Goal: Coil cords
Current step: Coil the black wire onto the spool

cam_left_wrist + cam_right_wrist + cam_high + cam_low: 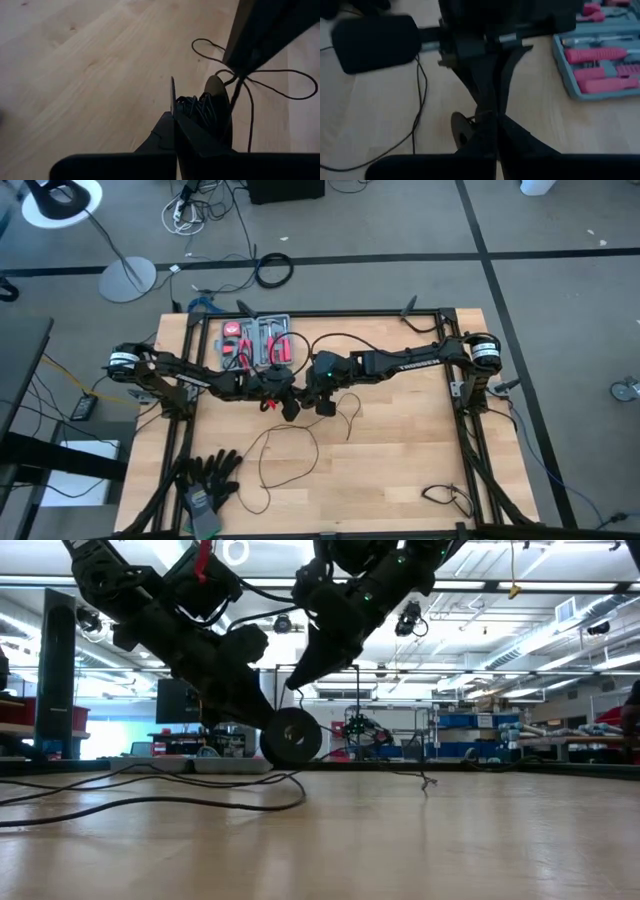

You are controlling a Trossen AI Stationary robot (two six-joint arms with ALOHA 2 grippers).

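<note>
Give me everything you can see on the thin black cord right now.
The cord is one thin black wire, slack on the wooden table in loose wandering loops near the middle. One end carries a round black disc, held upright above the table, with turns of wire already wound against it. The left gripper is shut on the disc; the right gripper, just above, is shut on the wire.

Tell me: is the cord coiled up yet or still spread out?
Mostly spread: the cord trails in loose loops across the table; a few turns sit at the left gripper.

1 cord [285, 448], 1 tool kit [257, 340], 2 gloves [207, 476]
</note>
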